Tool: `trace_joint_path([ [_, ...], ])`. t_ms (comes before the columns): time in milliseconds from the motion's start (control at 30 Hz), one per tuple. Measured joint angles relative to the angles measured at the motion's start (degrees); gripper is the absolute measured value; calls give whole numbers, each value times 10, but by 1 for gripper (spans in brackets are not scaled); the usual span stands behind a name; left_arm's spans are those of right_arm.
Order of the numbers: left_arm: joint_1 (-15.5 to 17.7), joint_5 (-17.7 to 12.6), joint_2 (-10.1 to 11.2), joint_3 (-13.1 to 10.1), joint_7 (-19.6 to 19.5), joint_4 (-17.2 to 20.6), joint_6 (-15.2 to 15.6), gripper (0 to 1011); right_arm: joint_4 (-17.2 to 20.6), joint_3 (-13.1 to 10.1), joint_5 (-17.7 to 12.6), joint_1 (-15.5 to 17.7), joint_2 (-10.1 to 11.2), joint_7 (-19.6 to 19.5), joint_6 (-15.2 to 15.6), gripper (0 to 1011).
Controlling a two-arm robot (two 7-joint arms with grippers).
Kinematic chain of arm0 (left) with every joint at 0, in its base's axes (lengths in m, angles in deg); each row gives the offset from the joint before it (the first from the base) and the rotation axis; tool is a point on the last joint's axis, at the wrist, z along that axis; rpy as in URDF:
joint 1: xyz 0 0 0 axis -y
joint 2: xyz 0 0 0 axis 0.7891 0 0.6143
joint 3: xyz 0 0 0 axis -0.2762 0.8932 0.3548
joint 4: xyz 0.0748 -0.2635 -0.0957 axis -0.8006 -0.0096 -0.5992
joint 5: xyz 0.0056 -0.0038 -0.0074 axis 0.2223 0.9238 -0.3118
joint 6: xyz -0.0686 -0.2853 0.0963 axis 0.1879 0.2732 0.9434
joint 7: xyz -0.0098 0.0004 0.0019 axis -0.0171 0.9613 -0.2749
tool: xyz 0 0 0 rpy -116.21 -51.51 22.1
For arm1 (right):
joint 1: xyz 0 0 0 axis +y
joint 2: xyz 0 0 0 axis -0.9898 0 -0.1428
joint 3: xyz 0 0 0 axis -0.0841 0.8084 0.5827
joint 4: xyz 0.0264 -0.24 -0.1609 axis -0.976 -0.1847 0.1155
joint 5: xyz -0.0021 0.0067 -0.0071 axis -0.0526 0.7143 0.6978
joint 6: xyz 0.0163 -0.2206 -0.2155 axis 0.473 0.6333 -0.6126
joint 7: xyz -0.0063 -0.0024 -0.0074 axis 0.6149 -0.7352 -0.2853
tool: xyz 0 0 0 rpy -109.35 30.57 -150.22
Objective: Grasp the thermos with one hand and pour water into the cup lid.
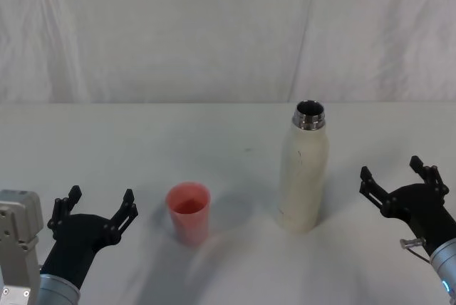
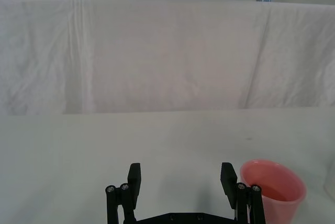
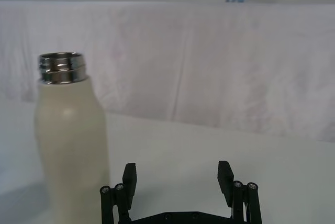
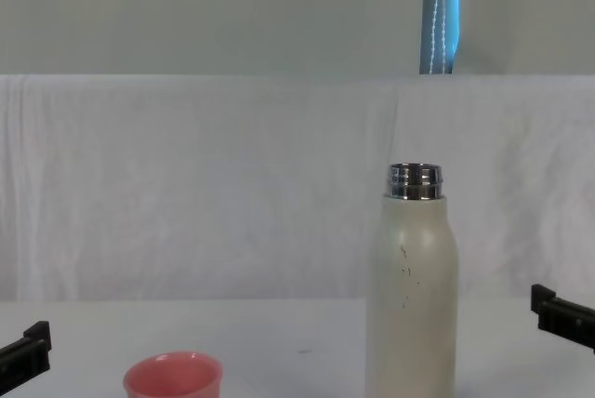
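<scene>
Starting at your left, the left end effector (image 1: 97, 208) rests low over the desk (image 1: 142, 141) with its fingers spread apart and nothing between them; in its wrist view the fingers (image 2: 134, 178) stand wide, and the cup lid (image 2: 273, 190) sits just beside the nearer one without touching it. The cup lid (image 1: 189, 212) stands upright, mouth up, near the front of the desk, between the left end effector and the thermos (image 1: 303, 169). The thermos stands upright with its cap off and its steel neck exposed, near the cup lid but apart from it. To the right of it, the right end effector (image 1: 399, 180) hovers with its fingers open and empty, near the bottle body but not in contact. You are at the approach step: no grasp has been made and no pouring has begun. The right end effector looks the better placed for the grasp. Bring it level with the mid-body of the thermos, straddle the body, and close firmly. Then lift the bottle clear, carry its neck over the cup lid, and tilt gradually, since the lid is small and light.
</scene>
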Motion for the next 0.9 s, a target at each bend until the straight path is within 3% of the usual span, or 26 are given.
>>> trace_joint_path([
  [300, 0, 0, 0, 0, 0, 0, 0, 1001, -13, -15, -16, -1, -14, 17, -15, 1000],
  [900, 0, 0, 0, 0, 0, 0, 0, 1001, -29, -8, -43, -11, 0, 57, -22, 1000],
])
